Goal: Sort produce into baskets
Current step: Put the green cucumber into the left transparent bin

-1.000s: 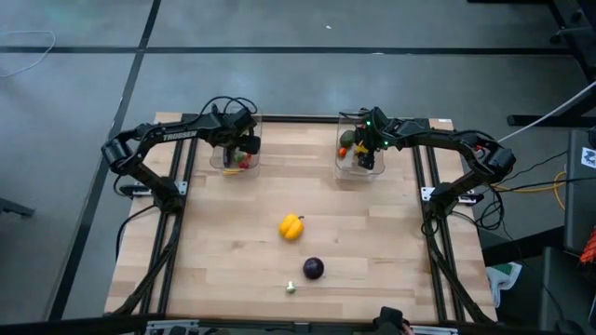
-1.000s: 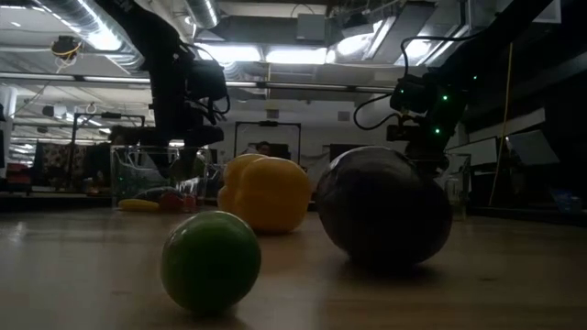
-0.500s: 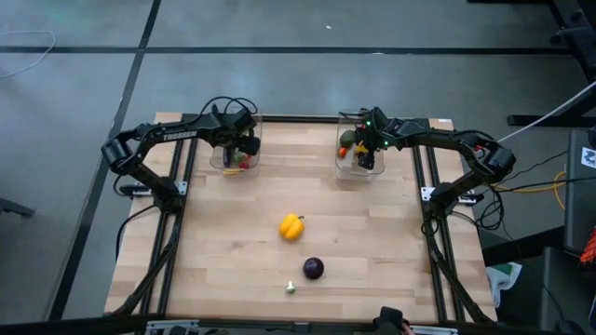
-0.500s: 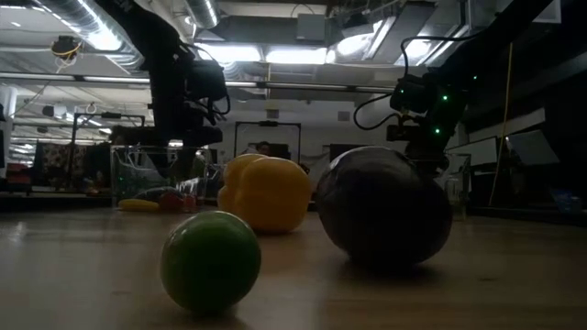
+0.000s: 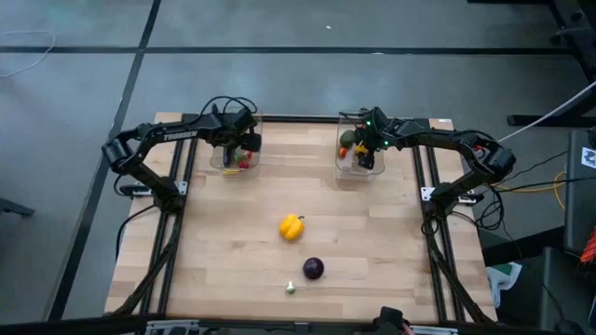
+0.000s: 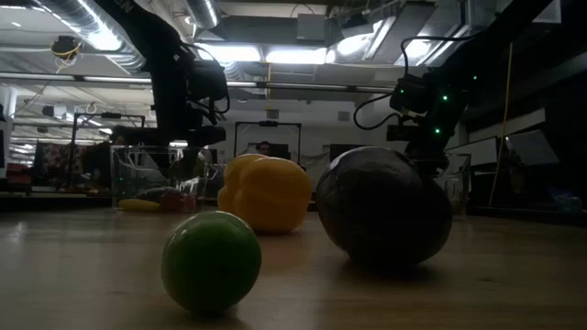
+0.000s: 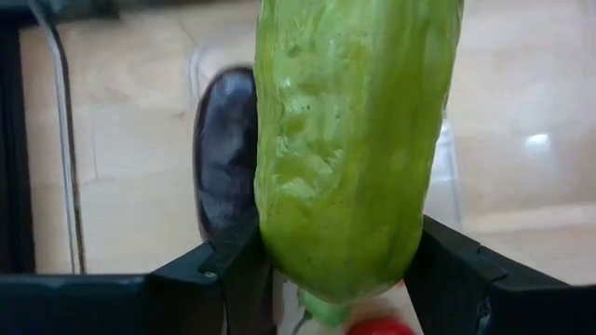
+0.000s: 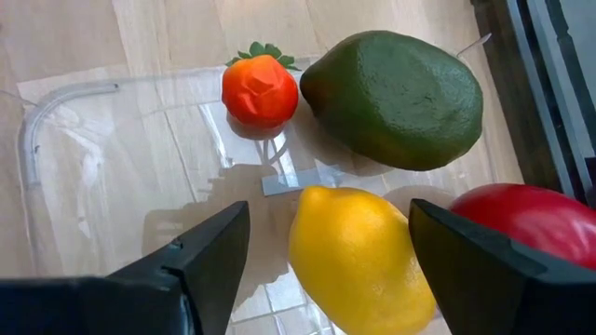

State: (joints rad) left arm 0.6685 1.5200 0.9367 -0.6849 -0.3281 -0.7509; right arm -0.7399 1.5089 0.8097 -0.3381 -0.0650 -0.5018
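Nearest, front edge: small green ball (image 6: pixel 210 260), loose on table (image 5: pixel 233 242).
Just behind: purple round piece (image 5: pixel 313 268), then yellow pepper (image 5: pixel 291 226) mid-table; both loose, apart.
Far left: left gripper (image 7: pixel 331 279) over left basket (image 5: pixel 219 160), fingers closed around green cucumber (image 7: pixel 349 140); purple eggplant (image 7: pixel 226 154) lying below.
Far right: right gripper (image 8: pixel 321 247) over right basket (image 8: pixel 56 140), fingers spread wide, nothing held.
Right basket contents: lemon (image 8: pixel 358 256), avocado (image 8: pixel 396 98), small red-orange piece (image 8: pixel 260 88), red tomato (image 8: pixel 531 223) at edge.

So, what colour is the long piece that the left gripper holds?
Light green: the cucumber, clearest in the left wrist view.
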